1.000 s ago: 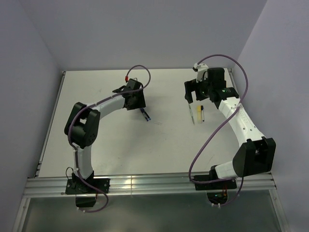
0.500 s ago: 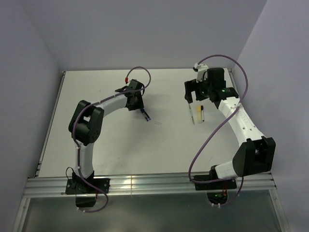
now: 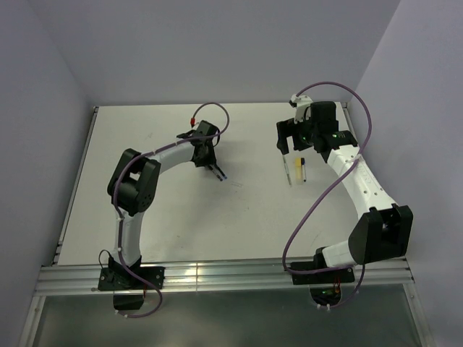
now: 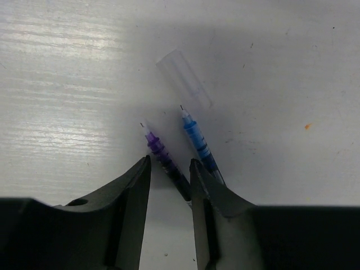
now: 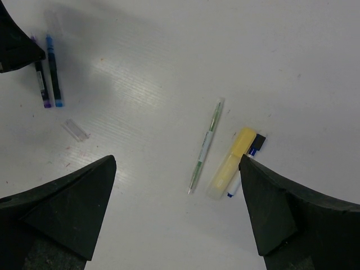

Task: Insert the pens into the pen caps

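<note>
In the left wrist view two dark pens lie side by side on the white table: a purple one (image 4: 163,154) and a blue one (image 4: 198,140). A translucent pen cap (image 4: 184,79) lies just beyond their tips. My left gripper (image 4: 170,162) straddles the purple pen's front half, jaws narrowed, with a gap still showing; the blue pen runs outside the right finger. My right gripper (image 5: 177,160) hangs wide open and empty above a thin green-white pen (image 5: 205,146) and a yellow pen cap (image 5: 232,163).
A short white pen with a blue tip and a black end (image 5: 247,160) lies against the yellow cap, partly under my right finger. The table's back edge (image 3: 217,105) and the walls lie close behind both arms. Purple cables loop over each arm.
The left gripper's jaws have drawn closer together around the purple pen, and the left arm's elbow has shifted right. The right arm has not moved.
</note>
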You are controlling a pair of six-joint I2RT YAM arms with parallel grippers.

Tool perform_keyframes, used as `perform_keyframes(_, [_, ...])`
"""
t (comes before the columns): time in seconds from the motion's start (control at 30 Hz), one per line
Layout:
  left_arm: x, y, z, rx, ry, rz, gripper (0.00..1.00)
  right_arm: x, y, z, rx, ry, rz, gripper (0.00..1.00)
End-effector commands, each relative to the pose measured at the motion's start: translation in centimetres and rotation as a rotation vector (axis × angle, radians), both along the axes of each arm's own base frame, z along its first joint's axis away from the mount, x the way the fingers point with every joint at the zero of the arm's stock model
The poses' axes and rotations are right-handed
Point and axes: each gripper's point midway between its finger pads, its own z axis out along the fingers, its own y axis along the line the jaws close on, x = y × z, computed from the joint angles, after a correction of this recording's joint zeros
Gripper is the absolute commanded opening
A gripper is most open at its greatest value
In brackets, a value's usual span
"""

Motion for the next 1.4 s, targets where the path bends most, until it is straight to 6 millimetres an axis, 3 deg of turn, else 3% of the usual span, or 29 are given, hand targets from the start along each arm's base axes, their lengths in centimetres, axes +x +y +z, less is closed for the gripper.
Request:
perform_keyframes(0.0, [-0.5,-0.4,0.0,0.017,0.008,-0.004,0.37,0.6,-0.3,1.0,-0.003,-0.029,-0.016,0.98])
perform_keyframes(0.17, [-2.3,1.0,0.1,0.059,0.047,-0.015,0.27,0.1,0.2,0.8,0.012,-0.014,0.014,0.95])
perform_keyframes(0.5, [-7.0,3.1,-1.7,0.091,0.152,-0.057,0.24,-2.0,3.1,-1.0,0.151,0.145,0.102,0.88])
perform_keyframes(0.63, [-7.9,2.8,-2.0,0.062,0.181,-0.072,0.24,-2.6,3.8,-1.6,0.189,0.207,0.115,0.86])
perform_keyframes(0.8, [-8.6,2.7,-3.8,0.076,0.241,-0.086,0.22,-3.1,4.7,-1.8,0.235,0.265,0.130,0.84])
perform_keyframes(0.97, [-8.4,2.6,-4.4,0.084,0.261,-0.083,0.08,-3.5,5.1,-1.8,0.250,0.286,0.142,0.83])
perform_keyframes(1.03, [-8.1,2.0,-3.5,0.055,0.254,-0.087,0.01,-3.4,5.4,-1.4,0.261,0.280,0.155,0.82])
perform_keyframes(1.13, [-6.7,0.4,1.1,-0.045,0.167,-0.116,0.00,-3.4,6.5,0.2,0.309,0.246,0.216,0.81])
perform_keyframes(1.2, [-5.4,-1.0,6.1,-0.154,0.058,-0.150,0.00,-3.6,7.4,1.8,0.357,0.216,0.267,0.80])
perform_keyframes(1.23, [-3.8,-1.4,8.6,-0.205,-0.033,-0.156,0.00,-3.8,8.3,2.8,0.403,0.198,0.317,0.80])
perform_keyframes(1.27, [-3.3,-1.6,12.8,-0.264,-0.135,-0.172,0.00,-3.9,8.7,3.9,0.433,0.183,0.340,0.80])
perform_keyframes(1.33, [-2.7,-2.1,17.3,-0.355,-0.253,-0.216,0.00,-4.5,10.1,6.0,0.508,0.156,0.435,0.81])
perform_keyframes(1.37, [-2.5,-2.3,21.5,-0.422,-0.369,-0.240,0.00,-4.7,10.5,6.9,0.544,0.155,0.452,0.83])
